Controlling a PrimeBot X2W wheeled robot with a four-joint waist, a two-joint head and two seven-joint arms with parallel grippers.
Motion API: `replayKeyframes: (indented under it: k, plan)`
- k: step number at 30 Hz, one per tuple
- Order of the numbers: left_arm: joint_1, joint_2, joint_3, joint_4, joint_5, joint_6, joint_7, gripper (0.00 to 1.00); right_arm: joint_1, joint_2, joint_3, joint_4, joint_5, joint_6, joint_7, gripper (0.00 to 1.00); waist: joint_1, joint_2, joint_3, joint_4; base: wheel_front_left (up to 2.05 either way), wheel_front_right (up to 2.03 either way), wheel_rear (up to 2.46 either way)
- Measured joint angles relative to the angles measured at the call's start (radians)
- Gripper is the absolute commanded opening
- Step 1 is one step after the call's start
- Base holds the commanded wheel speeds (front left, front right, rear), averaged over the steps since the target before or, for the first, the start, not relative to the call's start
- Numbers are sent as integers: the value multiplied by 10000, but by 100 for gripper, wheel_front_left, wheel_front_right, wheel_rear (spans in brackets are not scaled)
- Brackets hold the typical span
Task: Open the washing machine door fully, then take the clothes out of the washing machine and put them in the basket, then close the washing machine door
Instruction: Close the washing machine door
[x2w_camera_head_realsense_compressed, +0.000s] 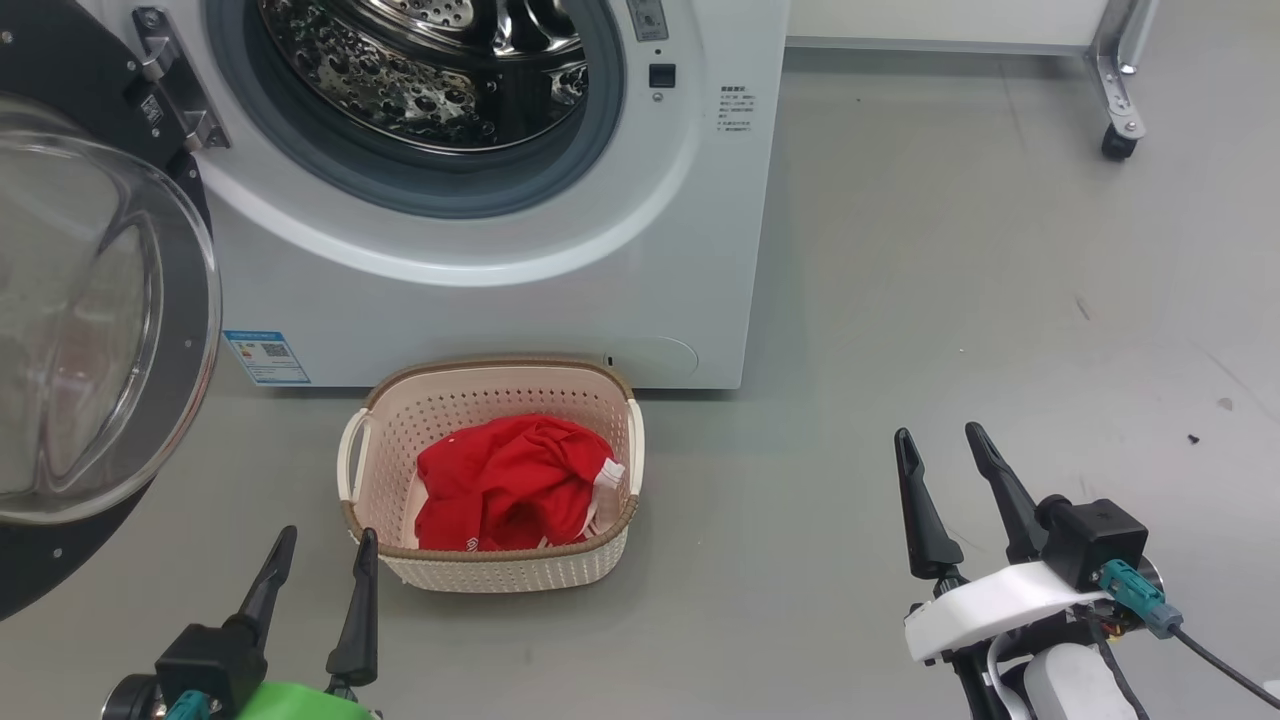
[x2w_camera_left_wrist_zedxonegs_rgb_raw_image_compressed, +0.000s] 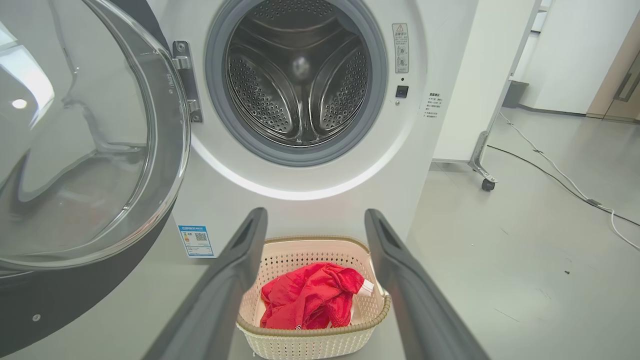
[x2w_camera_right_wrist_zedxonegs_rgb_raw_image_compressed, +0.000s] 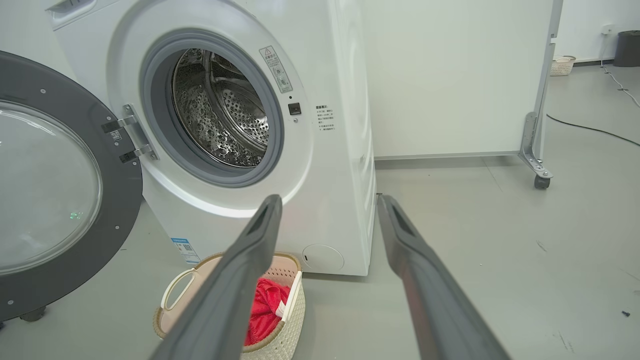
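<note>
A grey, smooth floor (x2w_camera_head_realsense_compressed: 950, 300) carries everything. In the head view the washing machine (x2w_camera_head_realsense_compressed: 480, 300) stands on it from 10 to 12 o'clock. The basket (x2w_camera_head_realsense_compressed: 500, 570) sits on the floor at 7 o'clock, just beside the machine's lower front edge. At 2 o'clock a black castor (x2w_camera_head_realsense_compressed: 1117, 143) under a metal leg (x2w_camera_head_realsense_compressed: 1110, 75) rests on the floor, well apart from the machine. A few dark specks (x2w_camera_head_realsense_compressed: 1193, 439) lie at 3 o'clock, with a faint scuff (x2w_camera_head_realsense_compressed: 1083, 308) nearer the middle. In the right wrist view a black cable (x2w_camera_right_wrist_zedxonegs_rgb_raw_image_compressed: 592, 129) trails across the floor at 2 o'clock; in the left wrist view a white cable (x2w_camera_left_wrist_zedxonegs_rgb_raw_image_compressed: 616, 227) lies at 3 o'clock.
</note>
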Motion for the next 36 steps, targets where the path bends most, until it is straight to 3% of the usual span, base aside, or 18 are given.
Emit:
replayKeyframes:
  k: [12,36]
  plan:
    - [-4,-29,12,65,0,4,0,100,12,-2,4,-15,-21,0,0,100,0,0,95,1024,0,0,0]
    - [15,-15,73,73,111,180,0,100,31,-2,474,117,311,31,0,100,0,0,-353,3721,0,0,0]
